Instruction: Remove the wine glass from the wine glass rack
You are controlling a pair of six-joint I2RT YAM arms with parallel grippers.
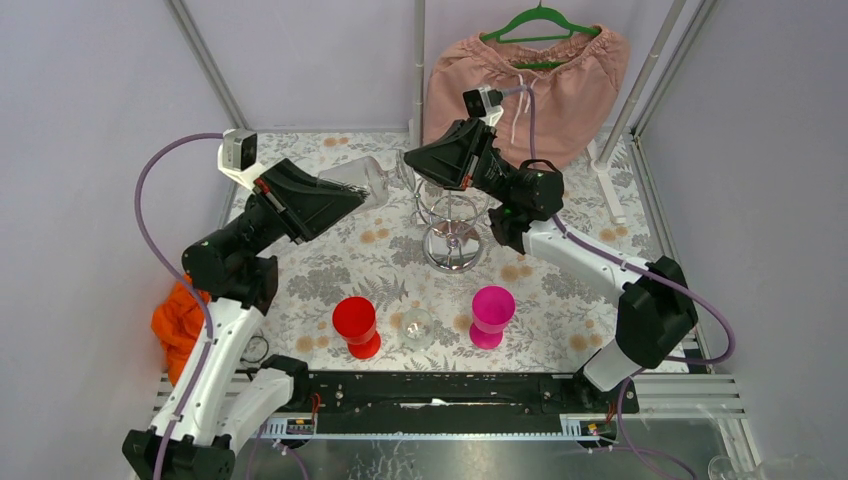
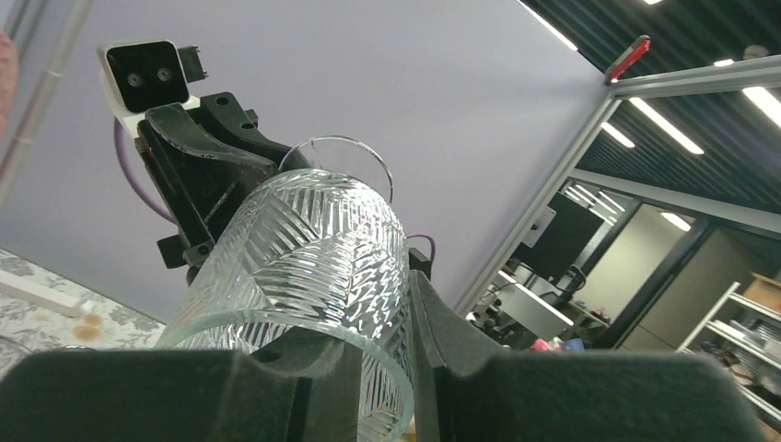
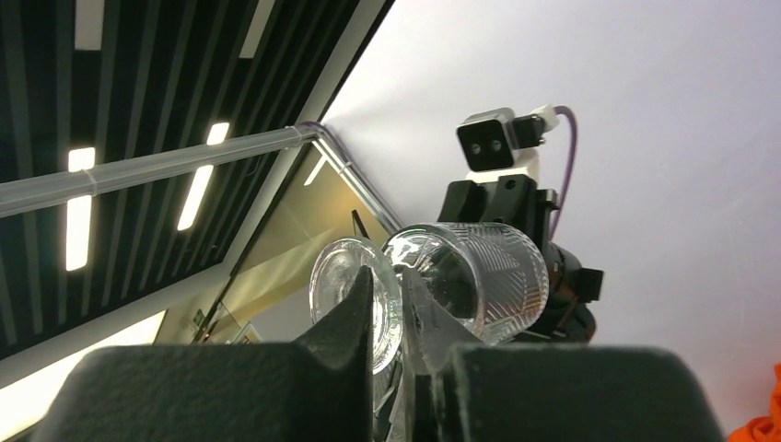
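The wine glass (image 1: 362,182), clear with a cut pattern, lies on its side in the air between both arms, just left of the chrome wine glass rack (image 1: 452,222). My left gripper (image 1: 345,197) is shut on the bowl's rim. In the left wrist view one finger is inside the wine glass (image 2: 313,249) and the other outside, with my left gripper (image 2: 382,341) pinching the wall. My right gripper (image 1: 412,160) is shut on the glass's foot end. In the right wrist view the foot (image 3: 355,290) sits between the fingers of my right gripper (image 3: 391,308), and the bowl (image 3: 488,276) points away.
A red cup (image 1: 355,325), a small clear glass (image 1: 417,326) and a pink cup (image 1: 491,315) stand along the near side of the floral cloth. An orange cloth (image 1: 175,320) lies at the left edge. A pink garment (image 1: 540,85) hangs at the back beside a grey pole (image 1: 418,70).
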